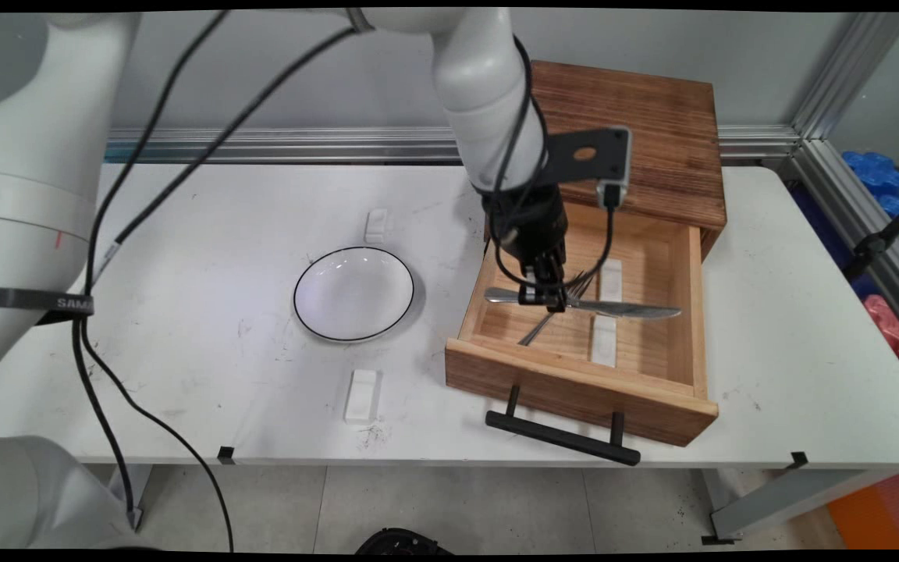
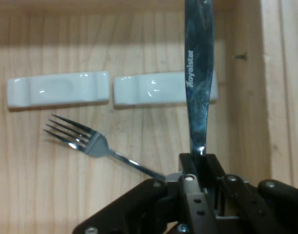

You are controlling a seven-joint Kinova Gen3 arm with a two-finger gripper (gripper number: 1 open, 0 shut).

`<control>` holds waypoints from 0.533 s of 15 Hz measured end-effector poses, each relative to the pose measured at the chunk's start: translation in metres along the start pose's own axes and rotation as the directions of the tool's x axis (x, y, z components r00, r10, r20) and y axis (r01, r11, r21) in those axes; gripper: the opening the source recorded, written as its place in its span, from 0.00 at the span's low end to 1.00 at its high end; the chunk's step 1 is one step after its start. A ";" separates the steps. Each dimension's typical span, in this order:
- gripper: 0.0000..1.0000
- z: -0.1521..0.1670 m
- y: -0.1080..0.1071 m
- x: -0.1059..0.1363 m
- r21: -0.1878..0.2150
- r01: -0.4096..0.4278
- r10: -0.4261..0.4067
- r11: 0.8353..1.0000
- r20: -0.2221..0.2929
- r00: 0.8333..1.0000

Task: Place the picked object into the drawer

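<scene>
fingers (image 2: 200, 163) closed tight on knife (image 1: 621, 310) handle, knife held level over open drawer (image 1: 574, 382) at desk (image 1: 184, 234) right side. fork (image 2: 83, 141) and two white rests (image 2: 58, 89) lie on drawer floor. bowl (image 1: 353, 293) mid-desk, untouched. knife not yet set down.

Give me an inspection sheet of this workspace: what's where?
Surface: white table, scuffed.
Job's things: knife clamped in the gripper, above the open wooden drawer; fork and two white rests lying inside.
Clutter: black-rimmed white bowl; two white blocks on the table.
Grippers: gripper shut on the knife.
Cables: black cables hanging from the arm.
Surroundings: grey wall; aluminium rails.
</scene>
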State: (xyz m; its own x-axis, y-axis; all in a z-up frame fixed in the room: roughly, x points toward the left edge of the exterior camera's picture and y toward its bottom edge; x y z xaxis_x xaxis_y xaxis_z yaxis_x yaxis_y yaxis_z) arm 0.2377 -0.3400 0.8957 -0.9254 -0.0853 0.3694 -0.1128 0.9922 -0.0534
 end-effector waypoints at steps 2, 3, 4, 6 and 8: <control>0.00 0.019 -0.005 0.002 -0.001 0.002 -0.002 1.000 0.007 1.000; 0.00 0.026 -0.007 0.003 -0.001 0.002 -0.002 1.000 0.009 1.000; 0.00 0.030 -0.008 0.004 -0.001 0.002 -0.002 1.000 0.009 1.000; 0.00 0.044 -0.011 0.005 -0.003 0.003 -0.003 1.000 0.012 1.000; 0.00 0.056 -0.013 0.006 -0.006 0.007 -0.007 1.000 0.017 1.000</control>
State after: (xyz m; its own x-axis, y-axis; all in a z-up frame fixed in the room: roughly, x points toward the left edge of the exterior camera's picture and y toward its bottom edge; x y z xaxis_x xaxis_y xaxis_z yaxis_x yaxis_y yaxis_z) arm 0.2139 -0.3589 0.8468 -0.9307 -0.0939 0.3536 -0.1173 0.9921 -0.0450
